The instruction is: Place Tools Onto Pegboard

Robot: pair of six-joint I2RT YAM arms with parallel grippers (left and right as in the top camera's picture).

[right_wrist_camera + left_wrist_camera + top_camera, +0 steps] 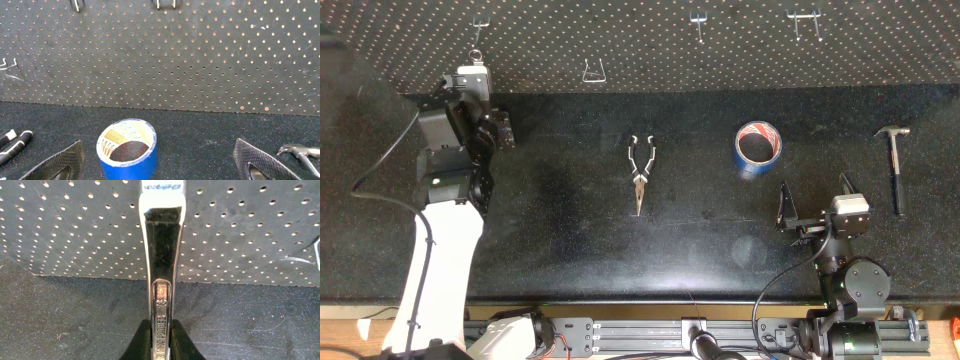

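Now, wrench [161,255] with embossed lettering clenched in left fingers [137,345], right fingers [57,162] spread wide near blue tape [127,147]

Blue tape roll [129,169], black dotted pegboard [200,60]

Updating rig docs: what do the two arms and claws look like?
Left arm: white lower link, black upper segments. Right arm: black, pale block behind the right claw, whose fingers are black with a woven texture. Black cables trail from both.
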